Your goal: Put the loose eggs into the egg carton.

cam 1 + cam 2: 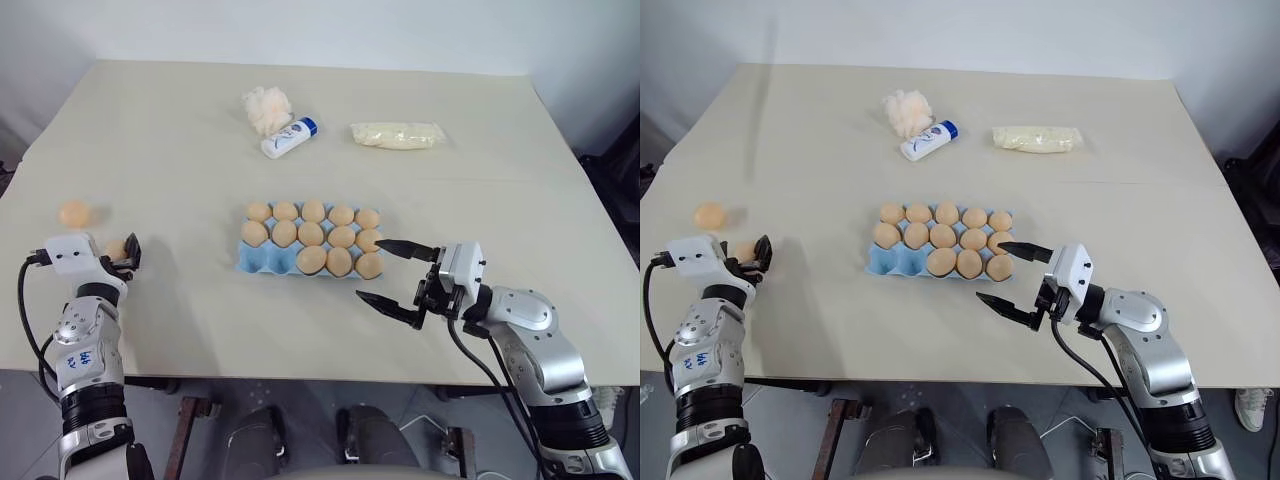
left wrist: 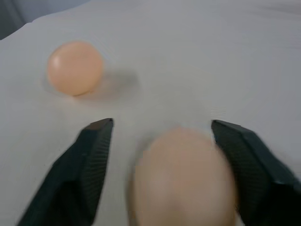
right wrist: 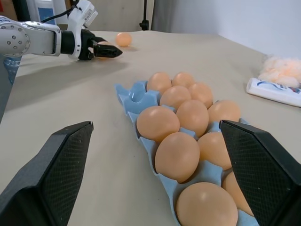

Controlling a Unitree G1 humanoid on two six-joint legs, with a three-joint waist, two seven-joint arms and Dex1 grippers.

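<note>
The light blue egg carton (image 1: 262, 260) lies mid-table with several pale orange eggs in it and bare cups at its front left. My left gripper (image 1: 120, 252) is low at the table's left edge, open, with one loose egg (image 2: 183, 179) between its fingers (image 2: 89, 160). That egg sits close to one finger, and a strip of table shows beside the other. A second loose egg (image 1: 74, 212) rests on the table just beyond it. My right gripper (image 1: 372, 270) hangs open and empty by the carton's front right corner.
At the back of the table lie a fluffy white-peach puff (image 1: 265, 105), a white bottle with a blue cap (image 1: 288, 138) and a pale yellow wrapped packet (image 1: 397, 135). The table's front edge runs just below both grippers.
</note>
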